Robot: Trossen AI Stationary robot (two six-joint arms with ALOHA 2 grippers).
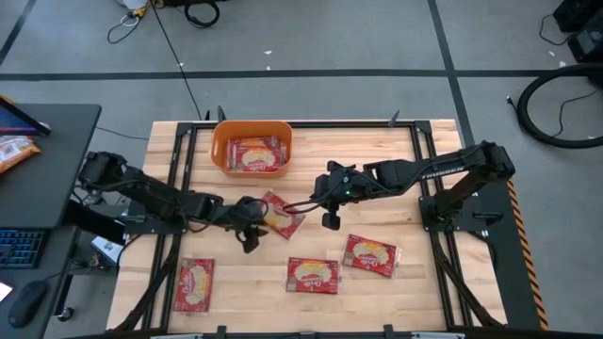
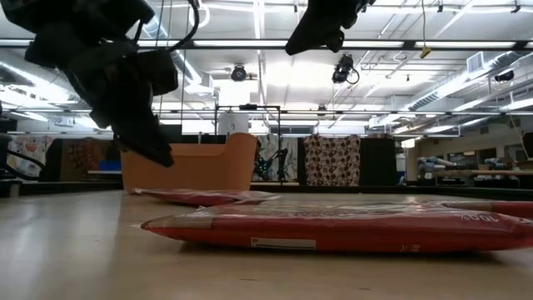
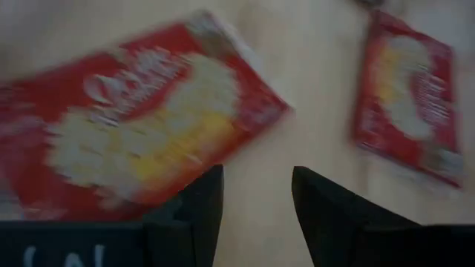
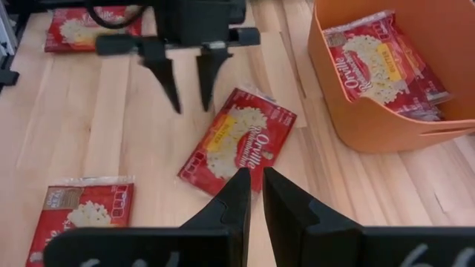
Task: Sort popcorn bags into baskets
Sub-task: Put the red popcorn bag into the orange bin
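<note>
Three bags lay along the near edge of the tabletop [image 1: 396, 165]: one at the left [image 1: 194, 283], one in the middle [image 1: 313, 275] and one toward the right [image 1: 371, 254], all flat and well apart from each other. Behind them, near the center, a fourth bag [image 1: 280, 214] lay at a slant between the two hands. The left hand [image 1: 249, 224] hung just above its left edge, fingers [image 4: 165, 74] parted and pointing down, gripping nothing. The right hand [image 1: 331, 220] hung just to the right of the same bag, fingers [image 4: 236, 194] drawn nearly together with a slim gap between them, also gripping nothing. In the right wrist view the slanted bag showed clear of both sets of fingers. Farthest back, near the far edge of the tabletop, stood the orange basket [image 1: 220, 151], with at least one bag [image 1: 252, 153] lying flat inside; more may have been stacked beneath it, though I could not tell how many.
</note>
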